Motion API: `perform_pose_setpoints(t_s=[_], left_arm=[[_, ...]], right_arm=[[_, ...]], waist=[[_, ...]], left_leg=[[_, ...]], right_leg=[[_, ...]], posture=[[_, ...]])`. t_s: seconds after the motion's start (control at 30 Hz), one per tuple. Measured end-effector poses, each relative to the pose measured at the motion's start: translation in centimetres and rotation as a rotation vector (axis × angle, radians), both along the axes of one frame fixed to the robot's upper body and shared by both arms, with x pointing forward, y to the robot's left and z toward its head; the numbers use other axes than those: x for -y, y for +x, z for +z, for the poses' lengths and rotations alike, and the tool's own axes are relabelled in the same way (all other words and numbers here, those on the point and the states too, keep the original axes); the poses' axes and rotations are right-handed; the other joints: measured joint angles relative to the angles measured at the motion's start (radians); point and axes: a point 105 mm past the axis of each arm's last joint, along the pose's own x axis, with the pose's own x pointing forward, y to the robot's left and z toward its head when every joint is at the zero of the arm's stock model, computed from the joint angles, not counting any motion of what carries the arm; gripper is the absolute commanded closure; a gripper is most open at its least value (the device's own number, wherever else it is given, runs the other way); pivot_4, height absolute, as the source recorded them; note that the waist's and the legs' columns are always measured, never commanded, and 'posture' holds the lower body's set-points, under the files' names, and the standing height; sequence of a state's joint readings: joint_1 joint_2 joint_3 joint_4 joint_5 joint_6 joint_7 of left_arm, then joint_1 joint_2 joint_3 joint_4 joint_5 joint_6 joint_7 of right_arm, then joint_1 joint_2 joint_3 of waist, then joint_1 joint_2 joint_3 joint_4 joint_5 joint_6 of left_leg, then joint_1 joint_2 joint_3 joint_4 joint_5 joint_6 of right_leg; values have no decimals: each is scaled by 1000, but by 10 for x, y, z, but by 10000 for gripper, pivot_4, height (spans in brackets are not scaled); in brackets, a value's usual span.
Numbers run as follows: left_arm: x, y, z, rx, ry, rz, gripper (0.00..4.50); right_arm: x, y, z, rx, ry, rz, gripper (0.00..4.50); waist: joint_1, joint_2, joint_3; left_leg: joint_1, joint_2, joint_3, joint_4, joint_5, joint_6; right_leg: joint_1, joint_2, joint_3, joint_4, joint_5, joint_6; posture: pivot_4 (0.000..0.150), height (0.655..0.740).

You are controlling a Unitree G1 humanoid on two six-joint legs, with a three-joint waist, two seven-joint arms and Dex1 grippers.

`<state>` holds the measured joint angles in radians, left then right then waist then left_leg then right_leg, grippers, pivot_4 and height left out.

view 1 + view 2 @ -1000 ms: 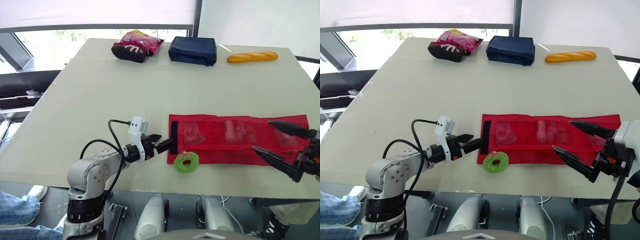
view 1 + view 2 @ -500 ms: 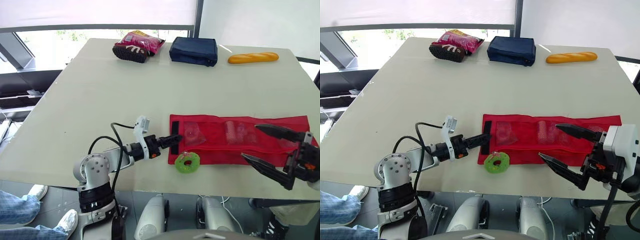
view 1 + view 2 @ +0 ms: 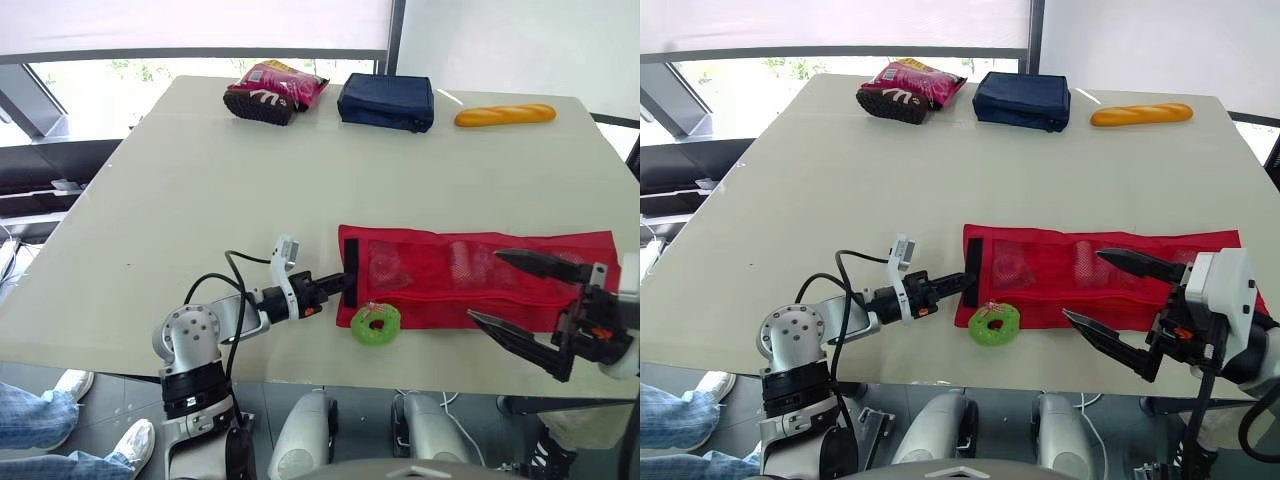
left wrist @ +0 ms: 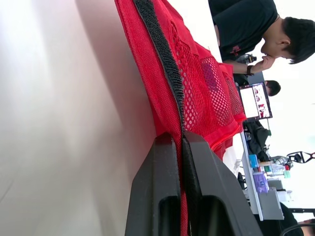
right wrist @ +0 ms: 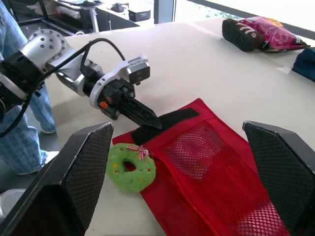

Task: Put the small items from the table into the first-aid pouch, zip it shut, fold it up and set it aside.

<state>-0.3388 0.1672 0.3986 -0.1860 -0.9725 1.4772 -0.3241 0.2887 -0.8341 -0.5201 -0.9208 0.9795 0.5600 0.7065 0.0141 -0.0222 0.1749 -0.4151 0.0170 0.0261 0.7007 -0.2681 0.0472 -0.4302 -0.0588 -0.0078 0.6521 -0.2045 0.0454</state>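
The red mesh first-aid pouch [image 3: 470, 275] lies unfolded near the table's front edge, with small items inside its mesh pockets. My left gripper [image 3: 343, 283] is shut on the pouch's left end; in the left wrist view its fingers [image 4: 162, 196] pinch the red mesh beside the black strip [image 4: 157, 49]. A green ring-shaped toy [image 3: 375, 323] with a small red bow lies on the table against the pouch's front edge. My right gripper [image 3: 484, 285] stands wide open over the pouch's right half, apart from it. The right wrist view shows the toy [image 5: 131, 166] and the left gripper [image 5: 147, 118].
At the table's far edge lie a pink snack bag [image 3: 273, 90], a navy pouch [image 3: 387, 100] and a bread-shaped item [image 3: 505, 115]. The table's front edge [image 3: 300, 372] runs just below the pouch. A person [image 4: 246, 29] sits in the background of the left wrist view.
My left gripper has reached the pouch's left end and shut on it. My open right gripper has moved left over the pouch.
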Motion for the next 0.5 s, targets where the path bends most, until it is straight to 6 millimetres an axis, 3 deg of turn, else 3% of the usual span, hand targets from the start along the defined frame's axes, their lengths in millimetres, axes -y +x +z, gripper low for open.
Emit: perform_pose_setpoints(t_s=[0.2, 0.37, 0.5], left_arm=[[1, 2, 12, 45, -16, -34, 43735], [3, 6, 18, 72, -9, -34, 43735], [2, 10, 22, 74, -10, -25, 43735]], right_arm=[[-32, 11, -21, -85, -38, 99, 0], [-54, 32, -61, -168, -168, 122, 0], [-71, 34, -81, -152, -250, 213, 0]], waist=[[-3, -1, 0], [1, -1, 0], [-2, -1, 0]], left_leg=[[0, 0, 0, 0, 0, 0], [-1, -1, -1, 0, 0, 0], [-1, -2, -1, 0, 0, 0]], right_leg=[[0, 0, 0, 0, 1, -2], [-1, -1, -1, -1, 1, -2], [-1, -1, -1, -2, 1, -2]], posture=[[1500, 7164], [1500, 7164], [1500, 7164]])
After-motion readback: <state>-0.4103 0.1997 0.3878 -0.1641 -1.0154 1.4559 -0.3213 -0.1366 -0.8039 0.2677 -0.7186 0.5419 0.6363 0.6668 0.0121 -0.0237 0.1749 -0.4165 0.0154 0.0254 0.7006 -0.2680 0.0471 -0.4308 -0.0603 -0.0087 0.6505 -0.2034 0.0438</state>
